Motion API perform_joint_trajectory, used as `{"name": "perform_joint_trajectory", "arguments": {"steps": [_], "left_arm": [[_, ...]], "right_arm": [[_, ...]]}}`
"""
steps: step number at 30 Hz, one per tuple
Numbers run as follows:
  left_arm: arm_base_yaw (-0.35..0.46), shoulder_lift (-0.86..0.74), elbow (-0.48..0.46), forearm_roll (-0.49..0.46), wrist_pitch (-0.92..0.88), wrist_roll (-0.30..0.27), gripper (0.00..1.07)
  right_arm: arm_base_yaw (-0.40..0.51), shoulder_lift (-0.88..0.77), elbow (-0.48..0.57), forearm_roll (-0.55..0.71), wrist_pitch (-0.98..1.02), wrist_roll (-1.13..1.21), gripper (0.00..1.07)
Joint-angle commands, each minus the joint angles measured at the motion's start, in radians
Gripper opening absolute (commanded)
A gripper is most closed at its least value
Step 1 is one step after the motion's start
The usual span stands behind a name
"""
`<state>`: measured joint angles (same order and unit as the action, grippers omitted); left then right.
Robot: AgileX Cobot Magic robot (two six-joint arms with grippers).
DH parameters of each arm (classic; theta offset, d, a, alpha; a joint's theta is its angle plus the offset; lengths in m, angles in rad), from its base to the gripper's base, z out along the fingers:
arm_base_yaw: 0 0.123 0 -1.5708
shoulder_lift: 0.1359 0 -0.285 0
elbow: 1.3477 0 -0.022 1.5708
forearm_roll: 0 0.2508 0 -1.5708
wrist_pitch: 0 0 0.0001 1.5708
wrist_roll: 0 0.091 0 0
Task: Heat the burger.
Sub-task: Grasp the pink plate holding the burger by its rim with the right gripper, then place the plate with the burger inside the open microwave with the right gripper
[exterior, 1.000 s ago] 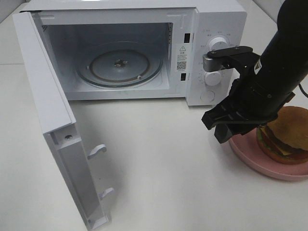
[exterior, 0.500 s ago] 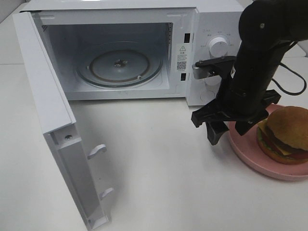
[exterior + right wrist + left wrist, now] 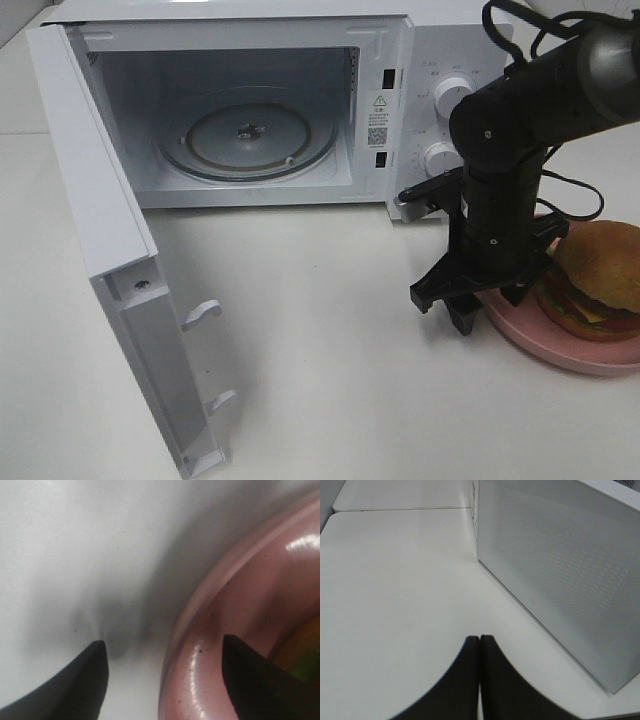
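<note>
Our right claw (image 3: 488, 306) stands wide apart, pointing down and straddling the rim of the one pink plate (image 3: 560, 352). One finger (image 3: 90, 680) hangs over the white table (image 3: 330, 330) and the other over the plate's inside. It holds nothing, and we cannot tell whether it touches the rim. The single burger (image 3: 598, 280) sits on that plate, just beside the claw and outside the oven. Behind them stands one microwave (image 3: 455, 30) with two knobs (image 3: 455, 92), its door (image 3: 90, 200) swung wide and one glass turntable (image 3: 250, 140) inside. Our left claw (image 3: 479, 641) is pressed shut on nothing, above the table near the microwave's perforated side (image 3: 560, 570). Compared with a second ago, the right claw has dropped lower and turned toward the plate's edge. The burger, plate and microwave have not moved.
</note>
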<state>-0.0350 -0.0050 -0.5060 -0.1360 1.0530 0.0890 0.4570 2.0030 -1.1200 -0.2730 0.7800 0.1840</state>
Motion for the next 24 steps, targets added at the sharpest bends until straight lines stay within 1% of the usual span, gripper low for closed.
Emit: {"name": "perform_joint_trajectory", "arguments": {"steps": [1, 4, 6, 7, 8, 9, 10, 11, 12, 13, 14, 15, 16, 24], "left_arm": [[0.004, -0.019, 0.002, -0.002, -0.011, -0.005, 0.00], [0.004, -0.019, 0.002, -0.002, -0.011, -0.005, 0.00], [0.004, -0.019, 0.002, -0.002, -0.011, -0.005, 0.00], [0.004, -0.019, 0.002, -0.002, -0.011, -0.005, 0.00], [0.004, -0.019, 0.002, -0.002, -0.011, -0.005, 0.00], [0.004, -0.019, 0.002, -0.002, -0.011, -0.005, 0.00], [0.004, -0.019, 0.002, -0.002, -0.011, -0.005, 0.00], [0.004, -0.019, 0.002, -0.002, -0.011, -0.005, 0.00], [0.004, -0.019, 0.002, -0.002, -0.011, -0.005, 0.00], [0.004, -0.019, 0.002, -0.002, -0.011, -0.005, 0.00], [0.004, -0.019, 0.002, -0.002, -0.011, -0.005, 0.00], [0.004, -0.019, 0.002, -0.002, -0.011, -0.005, 0.00], [0.004, -0.019, 0.002, -0.002, -0.011, -0.005, 0.00], [0.004, -0.019, 0.002, -0.002, -0.011, -0.005, 0.00]], "right_arm": [[-0.002, 0.022, -0.006, -0.031, -0.015, 0.010, 0.62], [-0.002, 0.044, -0.006, -0.049, -0.024, 0.010, 0.60], [-0.002, 0.065, -0.006, -0.058, -0.023, 0.010, 0.52], [-0.002, 0.065, -0.006, -0.058, -0.023, 0.010, 0.52], [-0.005, 0.072, -0.006, -0.059, -0.022, 0.010, 0.45], [-0.005, 0.072, -0.006, -0.059, -0.022, 0.010, 0.45], [-0.005, 0.075, -0.006, -0.059, -0.022, 0.010, 0.33], [-0.005, 0.075, -0.006, -0.059, -0.022, 0.010, 0.28], [-0.005, 0.075, -0.006, -0.059, -0.022, 0.010, 0.28], [-0.005, 0.075, -0.006, -0.059, -0.015, 0.010, 0.16], [-0.005, 0.075, -0.006, -0.059, -0.015, 0.010, 0.16], [-0.005, 0.075, -0.006, -0.059, -0.012, 0.010, 0.10], [-0.005, 0.075, -0.006, -0.060, -0.006, 0.009, 0.00], [-0.005, 0.046, -0.006, -0.063, 0.007, 0.004, 0.00]]}}
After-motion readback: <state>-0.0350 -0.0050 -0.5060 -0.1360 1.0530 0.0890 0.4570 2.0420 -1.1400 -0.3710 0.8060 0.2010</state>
